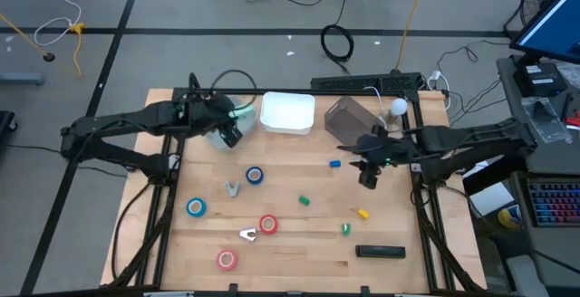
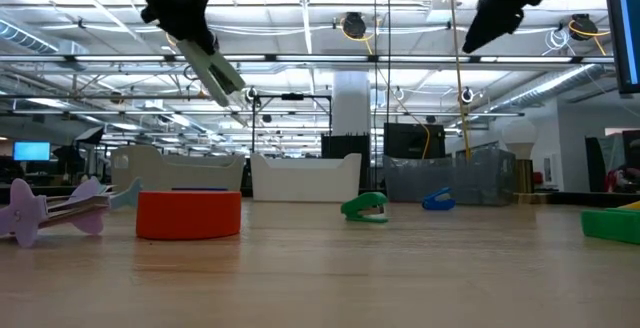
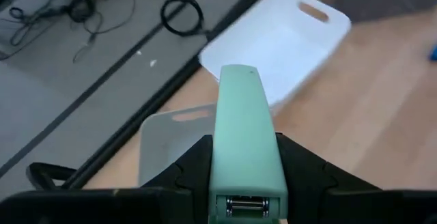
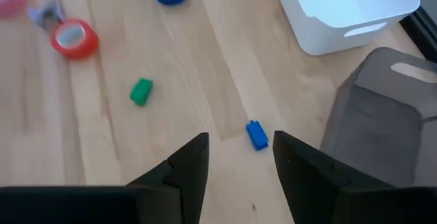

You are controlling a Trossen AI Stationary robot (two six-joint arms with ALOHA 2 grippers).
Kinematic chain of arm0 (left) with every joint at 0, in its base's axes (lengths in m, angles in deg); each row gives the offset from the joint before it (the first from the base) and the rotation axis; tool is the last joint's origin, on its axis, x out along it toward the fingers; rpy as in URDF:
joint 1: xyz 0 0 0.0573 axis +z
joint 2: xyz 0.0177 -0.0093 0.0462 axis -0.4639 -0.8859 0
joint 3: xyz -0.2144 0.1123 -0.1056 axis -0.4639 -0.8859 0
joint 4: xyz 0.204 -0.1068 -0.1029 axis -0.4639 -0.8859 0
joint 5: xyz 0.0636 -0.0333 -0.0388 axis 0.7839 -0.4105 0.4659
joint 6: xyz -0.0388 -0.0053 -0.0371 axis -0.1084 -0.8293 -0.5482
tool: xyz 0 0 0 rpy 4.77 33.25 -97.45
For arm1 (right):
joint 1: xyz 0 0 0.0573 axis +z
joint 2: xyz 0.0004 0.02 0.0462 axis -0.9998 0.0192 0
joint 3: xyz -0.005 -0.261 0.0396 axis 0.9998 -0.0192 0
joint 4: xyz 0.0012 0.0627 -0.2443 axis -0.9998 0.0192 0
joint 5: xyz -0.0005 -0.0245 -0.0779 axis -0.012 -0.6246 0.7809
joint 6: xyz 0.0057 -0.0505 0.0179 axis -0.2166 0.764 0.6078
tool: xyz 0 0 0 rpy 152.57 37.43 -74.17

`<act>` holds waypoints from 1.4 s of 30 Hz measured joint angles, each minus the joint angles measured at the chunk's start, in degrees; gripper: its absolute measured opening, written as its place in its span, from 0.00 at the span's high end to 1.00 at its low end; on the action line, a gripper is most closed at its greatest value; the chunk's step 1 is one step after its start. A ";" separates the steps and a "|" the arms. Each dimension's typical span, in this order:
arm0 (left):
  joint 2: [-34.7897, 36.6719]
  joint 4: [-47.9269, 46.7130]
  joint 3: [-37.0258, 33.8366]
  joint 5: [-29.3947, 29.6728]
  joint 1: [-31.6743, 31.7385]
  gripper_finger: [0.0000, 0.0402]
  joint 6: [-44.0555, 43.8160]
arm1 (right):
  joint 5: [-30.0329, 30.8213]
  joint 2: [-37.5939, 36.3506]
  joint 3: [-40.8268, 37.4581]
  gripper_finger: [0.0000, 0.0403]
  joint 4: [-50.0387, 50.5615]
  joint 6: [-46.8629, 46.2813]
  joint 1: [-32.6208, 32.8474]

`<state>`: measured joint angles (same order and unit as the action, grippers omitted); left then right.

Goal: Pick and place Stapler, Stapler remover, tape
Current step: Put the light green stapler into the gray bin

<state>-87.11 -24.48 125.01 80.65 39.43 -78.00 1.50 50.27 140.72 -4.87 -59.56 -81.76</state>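
Observation:
My left gripper [image 1: 232,127] is shut on a pale green stapler [image 3: 242,138], high over the table's far left, above a clear bin [image 3: 167,138] and beside a white bin [image 1: 288,113]. My right gripper [image 4: 239,162] hangs open and empty over the right side, above a small blue bit [image 4: 257,134]. Two blue tape rolls [image 1: 255,176] [image 1: 196,207], a red one [image 1: 268,225] and a pink one [image 1: 227,260] lie flat on the wood. A grey staple remover [image 1: 233,188] and a pale one [image 1: 247,234] lie among them. A black stapler [image 1: 380,252] lies near the front right. My left gripper pinches the stapler's two long sides [image 3: 217,176] between its two fingers [image 3: 194,166], toward its rear end. The fingers lie along the stapler, slanting down toward the far side. The stapler's front end [image 2: 222,80] sticks out past the fingertips, tilted downward and lifted clear.
A grey translucent bin [image 1: 349,116] stands at the far right, next to the white bin. Small green [image 1: 305,201] [image 1: 345,229] and yellow [image 1: 362,213] bits lie scattered on the middle right of the table. Cables lie on the floor beyond the far edge.

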 joint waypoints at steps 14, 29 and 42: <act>3.60 16.71 -18.12 2.33 7.85 0.68 1.82 | -3.16 -16.06 -15.73 0.61 -16.13 -8.49 0.11; 3.58 28.18 -30.42 -6.85 17.49 0.68 5.33 | -3.19 -18.41 -17.65 0.61 -16.90 -12.20 0.11; 3.58 37.67 -35.05 -9.87 22.71 0.68 8.66 | -4.50 -21.22 -17.67 0.61 -15.99 -8.14 0.09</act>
<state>-83.53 13.19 89.96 70.78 62.14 -69.34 -3.00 29.05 123.05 -20.86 -67.70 -81.67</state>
